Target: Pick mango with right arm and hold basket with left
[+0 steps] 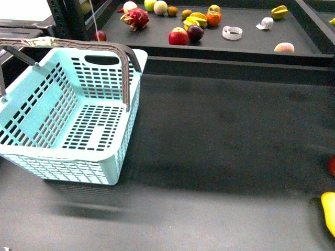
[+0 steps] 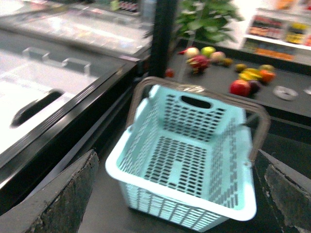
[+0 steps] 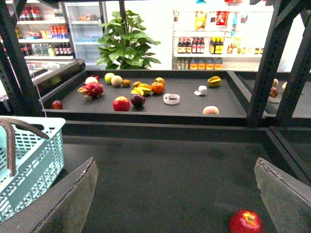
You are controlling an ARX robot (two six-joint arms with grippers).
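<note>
Nearest, the right claw (image 3: 175,165) stands wide with nothing between its fingers, and the left claw (image 2: 175,160) is likewise spread and empty, facing the basket without touching it. The smooth yellow oval mango (image 1: 328,212) lies on the dark matte tabletop (image 1: 220,136) at the lower right edge of the front view, cut by the frame and absent from the right wrist view. A reach made half-blind could knock it, and a grip along its length might let the slick fruit roll out. Its visible part runs up the frame, so the long axis probably points away from the robot; which end is the stem cannot be told. Just beyond sits a glossy round red apple (image 3: 245,222), easily bumped or taken by mistake. The large light-blue slotted plastic basket (image 1: 57,156) fills the left of the front view, handles raised, well apart from the mango; it may slide if pushed. Farthest, in the black tray (image 1: 246,44) at upper centre, a ridged yellow starfruit (image 1: 196,20) and a round orange (image 1: 213,18) are lookalikes.
</note>
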